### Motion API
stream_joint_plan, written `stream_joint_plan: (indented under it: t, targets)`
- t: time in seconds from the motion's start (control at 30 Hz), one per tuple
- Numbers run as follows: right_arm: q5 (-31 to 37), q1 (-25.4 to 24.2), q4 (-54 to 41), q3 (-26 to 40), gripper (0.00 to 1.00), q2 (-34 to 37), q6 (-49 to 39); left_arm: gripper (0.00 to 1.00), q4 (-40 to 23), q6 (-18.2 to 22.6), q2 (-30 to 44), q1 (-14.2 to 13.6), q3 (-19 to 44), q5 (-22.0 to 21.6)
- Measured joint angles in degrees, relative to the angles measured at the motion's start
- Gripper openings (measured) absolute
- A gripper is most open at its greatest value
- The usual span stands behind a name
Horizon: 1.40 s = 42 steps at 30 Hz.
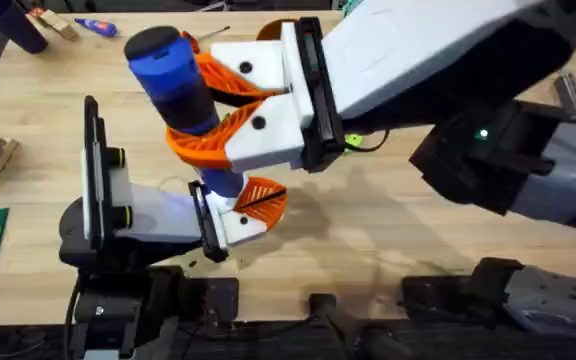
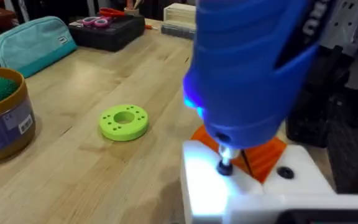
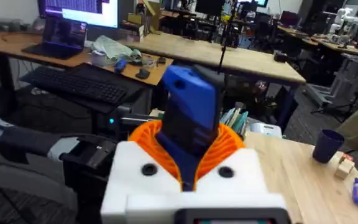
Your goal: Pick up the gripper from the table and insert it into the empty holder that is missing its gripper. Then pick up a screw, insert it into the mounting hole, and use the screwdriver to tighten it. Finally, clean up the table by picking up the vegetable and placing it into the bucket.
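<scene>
**benchrat:** so why's the right hand (image 1: 223, 115) holding that fat bright blue cylindrical screwdriver (image 1: 180, 85) tipped over like that? Its orange lattice fingers (image 1: 218, 140) are clamped around the handle, black cap up top, thin end pointing down.

**yam_fan:** my guess is it's lining the bit up with the mounting hole. In the left wrist view the metal tip (image 2: 224, 165) is sitting right on the small white plastic holder block (image 2: 253, 193), with a blue glow around it, so I'd say we're in the tightening step. The tilt looks like it just follows the angle the holder is held at.

**benchrat:** and the little orange ribbed finger piece (image 1: 265, 196)?

**yam_fan:** already seated in the holder, poking out just beside the screwdriver tip. From overhead, the holder's short white and black arm runs out from the lower-left base, low over the light wooden plank counter (image 1: 388, 220) and close to the bases, which I reckon keeps the hole steady under the driver. The left hand's own fingers are together.

**benchrat:** cleanup still to go?

**yam_fan:** looks like it. Further out there's a lime green flat ring with holes (image 2: 123, 121) lying on the counter, and to the left of that in the left wrist view the round orange-rimmed bucket (image 2: 2, 118) with something green and fuzzy in it. Can't say if that's the vegetable.
</scene>
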Motion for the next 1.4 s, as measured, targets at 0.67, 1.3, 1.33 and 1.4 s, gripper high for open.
stream_joint_plan:
  t: [0.67, 1.3, 1.33, 1.4]
  targets:
    - [0.01, 0.0, -0.82, 0.02, 0.061, 0.0, -0.17, 0.007, 0.0, 0.0, -0.01, 0.0, 0.0, 0.0]
    - [-0.01, 0.0, 0.66, 0.07, 0.061, 0.02, -0.18, 0.007, 0.0, 0.0, 0.01, 0.0, 0.0, 0.0]
    - [-0.03, 0.0, 1.23, 0.16, 0.061, 0.02, -0.17, 0.007, 0.0, 0.0, 0.0, 0.0, 0.0, 0.0]
    - [-0.19, 0.0, 0.82, 0.93, 0.061, 0.03, -0.16, 0.007, 0.0, 0.0, 0.01, 0.0, 0.0, 0.0]
